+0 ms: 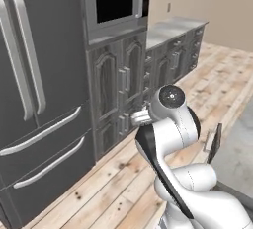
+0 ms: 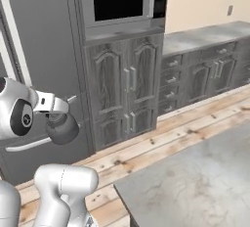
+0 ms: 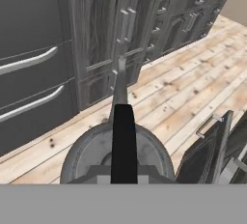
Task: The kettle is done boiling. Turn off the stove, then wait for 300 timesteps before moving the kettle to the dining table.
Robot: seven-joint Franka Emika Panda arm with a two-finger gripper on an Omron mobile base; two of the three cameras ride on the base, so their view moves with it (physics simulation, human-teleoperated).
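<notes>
- Left base view: the arm is facing the fridge (image 1: 34, 99); worktop edge at four o'clock.
- Right base view: the kettle (image 2: 62, 127) is hanging at nine o'clock, the dining table (image 2: 195, 182) worktop lying at five o'clock.
- Hand view: the claw (image 3: 124, 177) is pinching the kettle's black handle (image 3: 124, 141); carrying step, next needing a swing over the table.

Flat, even render lighting, no clear light source. Soft sheen on the arm (image 1: 173, 124) shells and fridge handles (image 1: 24, 50); no hard glare. Shadows faint, barely any under the cabinets (image 2: 124, 89). Low-res textures: floor (image 3: 193, 88) planks and table (image 2: 195, 182) marble look smeared, edges aliased. No lens distortion, no depth blur. Kettle (image 3: 118, 155) up close stays sharp.
</notes>
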